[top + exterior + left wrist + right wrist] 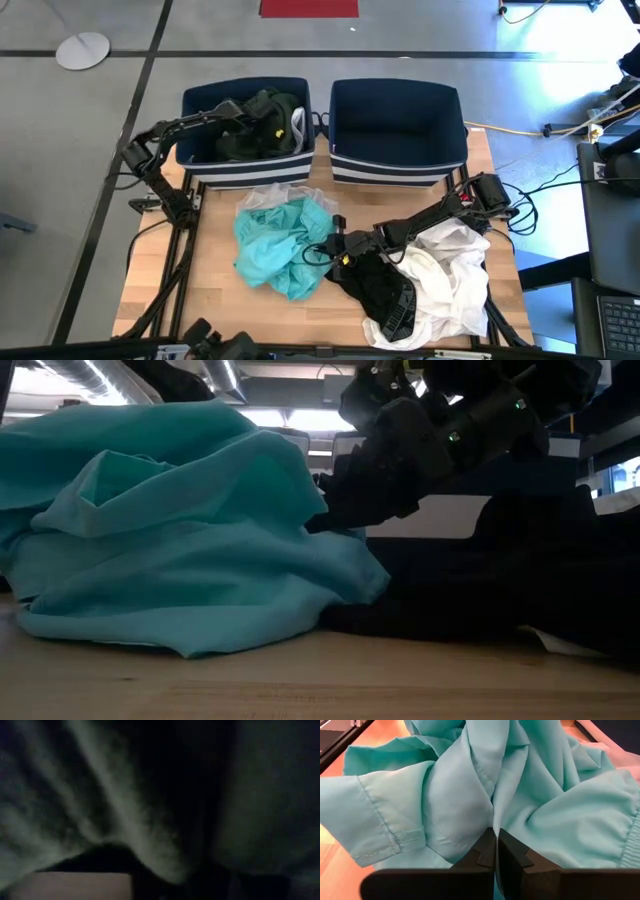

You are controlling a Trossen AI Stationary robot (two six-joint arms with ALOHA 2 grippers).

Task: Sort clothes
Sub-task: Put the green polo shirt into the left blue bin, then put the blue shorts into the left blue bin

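Bins sit at twelve o'clock: the left bin [200, 165] holds dark clothes [262, 125], with the left gripper [240, 112] over them, fingers impossible to judge. At six o'clock lies a teal garment [278, 245]; the right gripper [338, 246] pinches its fold, clenched. A black garment [380, 290] and white garment [455, 270] lie toward four o'clock.

Grey floor [80, 150] crossed by dark lines, a red mat [308, 8] beyond, and ceiling ducts [70, 380] overhead.
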